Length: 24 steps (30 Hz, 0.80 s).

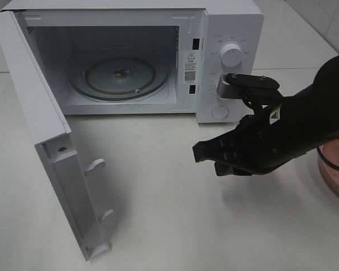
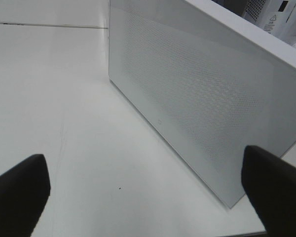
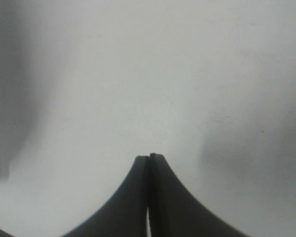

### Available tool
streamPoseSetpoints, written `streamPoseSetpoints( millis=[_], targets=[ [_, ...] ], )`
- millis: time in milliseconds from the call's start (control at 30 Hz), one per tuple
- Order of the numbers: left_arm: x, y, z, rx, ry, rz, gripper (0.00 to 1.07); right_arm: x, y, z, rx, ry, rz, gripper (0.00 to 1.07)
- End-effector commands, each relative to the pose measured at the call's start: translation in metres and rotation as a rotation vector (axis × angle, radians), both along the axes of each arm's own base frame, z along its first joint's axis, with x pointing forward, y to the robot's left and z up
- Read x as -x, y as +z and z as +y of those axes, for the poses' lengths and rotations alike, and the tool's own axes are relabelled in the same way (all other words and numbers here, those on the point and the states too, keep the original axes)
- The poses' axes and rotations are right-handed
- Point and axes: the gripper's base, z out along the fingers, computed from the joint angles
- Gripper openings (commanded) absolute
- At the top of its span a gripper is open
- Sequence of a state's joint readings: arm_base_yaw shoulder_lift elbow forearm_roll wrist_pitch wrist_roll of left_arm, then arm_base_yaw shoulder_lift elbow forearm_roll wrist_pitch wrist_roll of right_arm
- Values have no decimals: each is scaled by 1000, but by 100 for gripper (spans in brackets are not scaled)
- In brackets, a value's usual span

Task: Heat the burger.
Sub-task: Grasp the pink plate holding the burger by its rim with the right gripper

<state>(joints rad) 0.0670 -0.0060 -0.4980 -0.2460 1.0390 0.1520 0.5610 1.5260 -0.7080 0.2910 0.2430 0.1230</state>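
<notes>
— Burger showing anywhere for you?

— Not in any view. You are looking at the microwave [image 1: 237, 28] standing open, its door [image 1: 39, 107] hanging wide to the left and the glass turntable [image 1: 121, 73] lying bare. So I am judging you to be at the fetch step, with nothing loaded yet. A pink plate [image 1: 334, 175] is peeking out at the right edge, mostly hidden behind your right arm. The burger may be sitting there, but I cannot tell.

— And the grippers?

— Your right gripper [image 1: 206, 160] is hovering above the table in front of the oven, jaws pressed together and holding nothing. Your left gripper [image 2: 144, 160] is waiting beside the door's outer face, jaws spread wide, also empty. Next you are needing to swing the right arm over toward the plate, part the jaws, and take the bun gently enough not to crush it.

— Surroundings?

— You are working on a plain white table [image 1: 169, 226], smooth and catching soft shadows. Pale tiles [image 1: 327, 22] are running behind the oven.
</notes>
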Motion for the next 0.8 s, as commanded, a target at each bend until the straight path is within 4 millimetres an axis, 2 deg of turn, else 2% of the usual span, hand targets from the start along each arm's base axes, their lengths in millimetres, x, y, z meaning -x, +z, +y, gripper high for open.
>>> streamPoseSetpoints(
  millis=[33,267,333,367,400,433,500,533,567,600,633,667,700,733,767,800],
  targets=[
    [2,0,0,3,4,-17,98,11,15,-8,130,186,-32,4],
    [2,0,0,3,4,-17,98,24,32,-17,176,250,-40,9],
    [2,0,0,3,4,-17,98,26,36,-28,198,234,-5,15],
    [2,0,0,3,4,-17,98,26,36,-28,198,234,-5,15],
    [2,0,0,3,4,-17,98,26,35,-38,222,215,34,23],
    [2,0,0,3,4,-17,98,26,35,-38,222,215,34,23],
    [2,0,0,3,4,-17,98,25,33,-51,266,193,85,43],
    [2,0,0,3,4,-17,98,25,33,-51,266,193,85,43],
    [2,0,0,3,4,-17,98,23,32,-59,298,184,99,62],
    [2,0,0,3,4,-17,98,22,32,-63,312,179,102,71],
    [2,0,0,3,4,-17,98,22,32,-63,312,179,102,71],
    [2,0,0,3,4,-17,98,19,32,-70,322,169,103,86],
    [2,0,0,3,4,-17,98,18,32,-73,324,161,102,93],
    [2,0,0,3,4,-17,98,18,32,-73,324,161,102,93],
    [2,0,0,3,4,-17,98,15,32,-81,337,149,98,99],
    [2,0,0,3,4,-17,98,13,32,-86,347,143,93,100]
  ],
)
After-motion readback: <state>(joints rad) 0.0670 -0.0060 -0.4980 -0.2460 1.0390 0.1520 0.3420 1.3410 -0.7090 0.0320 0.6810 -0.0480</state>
